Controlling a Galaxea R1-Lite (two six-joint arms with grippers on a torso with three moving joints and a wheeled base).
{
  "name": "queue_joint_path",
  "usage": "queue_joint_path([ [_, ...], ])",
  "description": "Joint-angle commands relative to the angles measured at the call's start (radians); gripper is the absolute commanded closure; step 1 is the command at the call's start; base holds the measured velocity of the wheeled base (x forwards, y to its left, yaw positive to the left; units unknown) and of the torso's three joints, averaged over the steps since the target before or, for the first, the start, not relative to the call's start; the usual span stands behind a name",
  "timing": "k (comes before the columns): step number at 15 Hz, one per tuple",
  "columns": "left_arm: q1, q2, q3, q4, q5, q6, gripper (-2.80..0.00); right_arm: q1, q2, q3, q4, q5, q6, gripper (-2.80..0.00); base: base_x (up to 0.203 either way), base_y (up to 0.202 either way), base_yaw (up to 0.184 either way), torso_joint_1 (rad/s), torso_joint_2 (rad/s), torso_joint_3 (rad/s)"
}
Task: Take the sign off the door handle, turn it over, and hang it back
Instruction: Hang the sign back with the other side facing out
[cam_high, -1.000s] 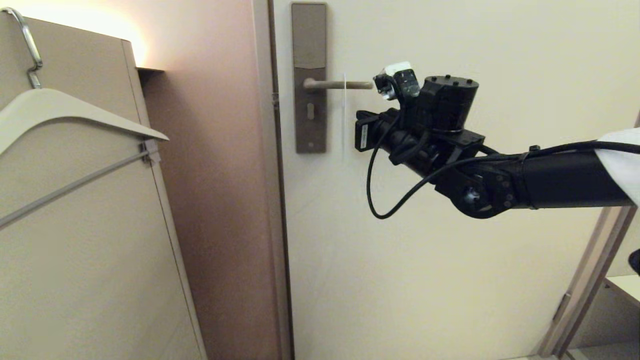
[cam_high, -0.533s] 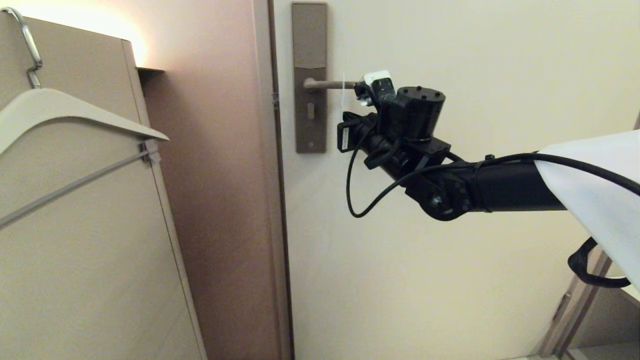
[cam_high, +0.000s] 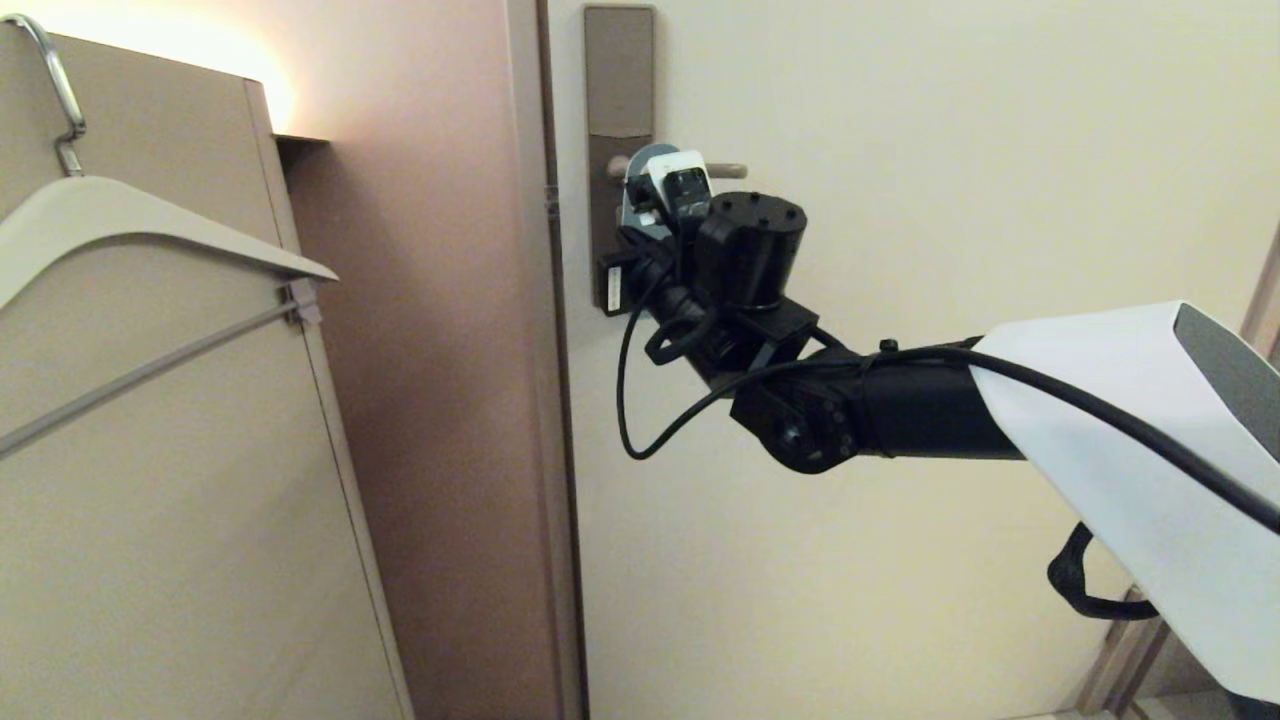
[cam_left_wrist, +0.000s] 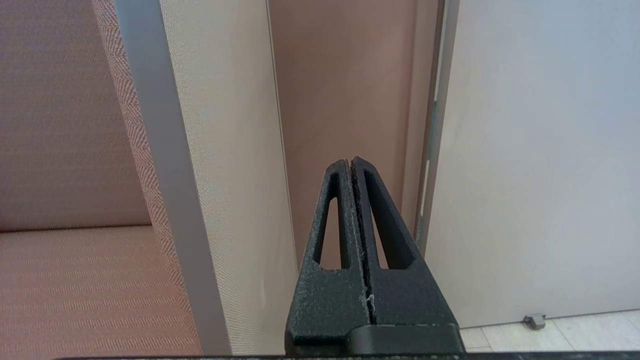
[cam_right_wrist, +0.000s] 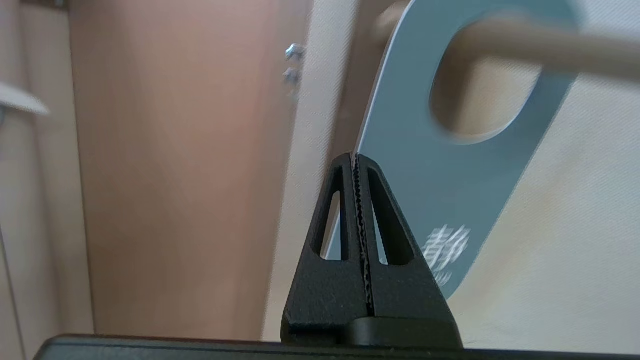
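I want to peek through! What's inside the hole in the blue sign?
The door handle passes through the hole of the sign, with pale door showing behind it. The right gripper, shut, sits at the sign's edge and covers part of its lower end.

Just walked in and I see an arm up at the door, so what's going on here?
The right gripper, fingers shut, is up against the blue sign, which hangs on the door handle with the lever through its oval hole. Whether the fingers pinch the card's edge or just press beside it isn't clear. The left gripper is parked, shut, away from the handle.
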Motion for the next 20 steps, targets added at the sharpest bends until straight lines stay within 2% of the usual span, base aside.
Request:
queue_joint_path([
  [1, 0.000, 0.000, 0.000, 0.001, 0.000, 0.000, 0.00, 0.015, 0.040, -0.014, -0.005, -0.007, 0.001, 0.00, 0.000, 0.000, 0.000, 0.000, 0.00, 0.000],
  [7, 0.000, 0.000, 0.000, 0.000, 0.000, 0.000, 0.00, 0.015, 0.012, -0.035, -0.024, -0.081, -0.001, 0.00, 0.000, 0.000, 0.000, 0.000, 0.00, 0.000],
  [9, 0.000, 0.000, 0.000, 0.001, 0.000, 0.000, 0.00, 0.002, -0.056, -0.036, -0.002, -0.074, -0.004, 0.00, 0.000, 0.000, 0.000, 0.000, 0.00, 0.000],
  [15, 0.000, 0.000, 0.000, 0.000, 0.000, 0.000, 0.00, -0.097, -0.260, -0.024, 0.219, -0.032, 0.004, 0.00, 0.000, 0.000, 0.000, 0.000, 0.00, 0.000],
  [17, 0.000, 0.000, 0.000, 0.001, 0.000, 0.000, 0.00, -0.128, -0.283, 0.007, 0.268, -0.016, 0.007, 0.00, 0.000, 0.000, 0.000, 0.000, 0.00, 0.000],
  [20, 0.000, 0.000, 0.000, -0.001, 0.000, 0.000, 0.00, -0.151, -0.239, 0.059, 0.271, -0.010, 0.018, 0.00, 0.000, 0.000, 0.000, 0.000, 0.00, 0.000],
])
